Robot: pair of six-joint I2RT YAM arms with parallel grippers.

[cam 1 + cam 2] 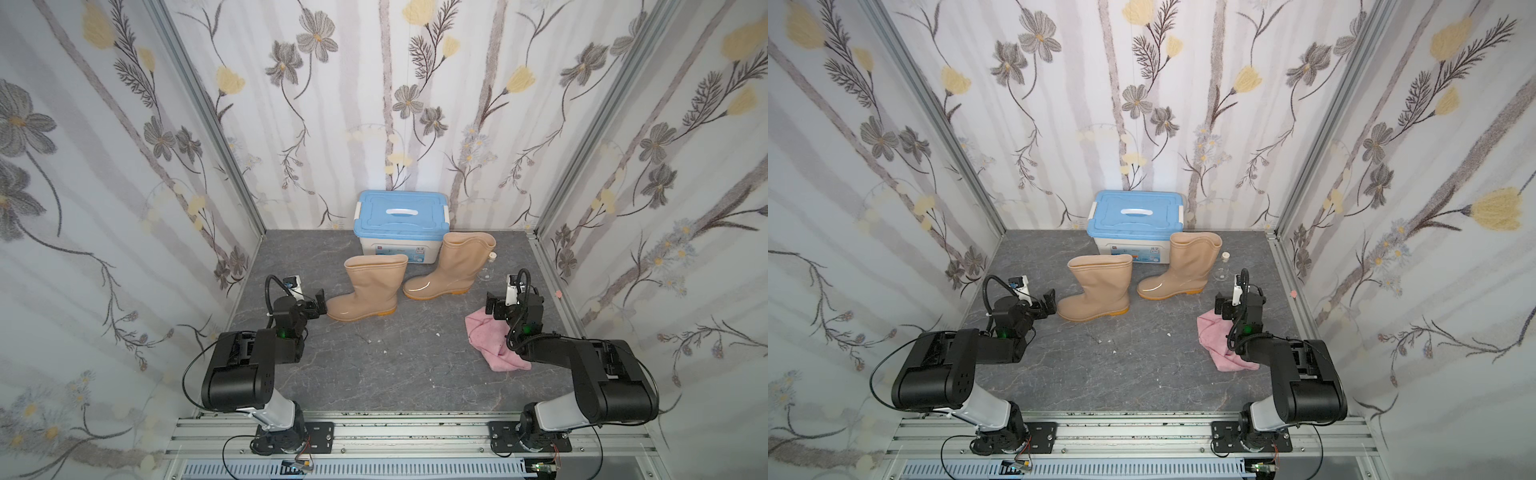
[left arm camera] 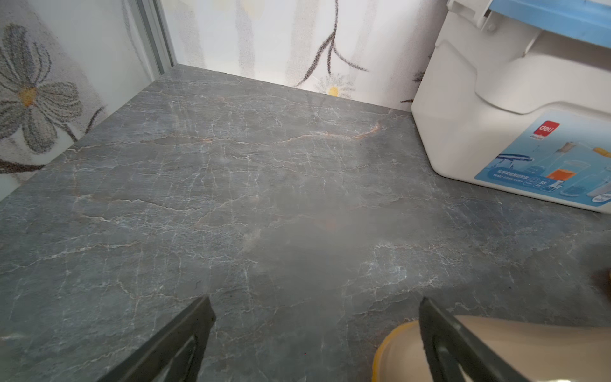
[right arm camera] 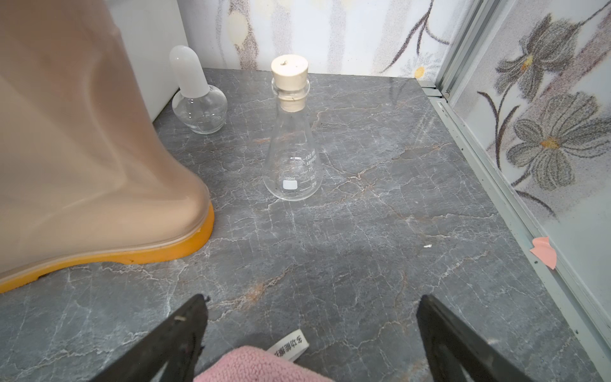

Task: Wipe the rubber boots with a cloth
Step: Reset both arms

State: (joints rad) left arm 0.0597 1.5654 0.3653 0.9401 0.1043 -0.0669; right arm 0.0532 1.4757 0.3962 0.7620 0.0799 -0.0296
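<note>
Right pincer (image 3: pixel 310 297) spread, empty; soft pink towel-like cloth (image 1: pixel 482 332) directly beneath, long axis running back toward arm base. Left pincer (image 2: pixel 314 299) spread, empty, well apart from cloth.

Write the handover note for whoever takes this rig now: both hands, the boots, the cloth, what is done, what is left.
Left hand: open, empty, by the toe of the nearer boot; contact cannot be told.
Right hand: open, empty, over the edge of the cloth.
Boots: both upright on the table; the farther boot stands just in front of the blue-lidded box.
Cloth: crumpled on the table, ungripped.
Done: no wiping visible.
Left: grip the cloth, wipe both boots.
</note>
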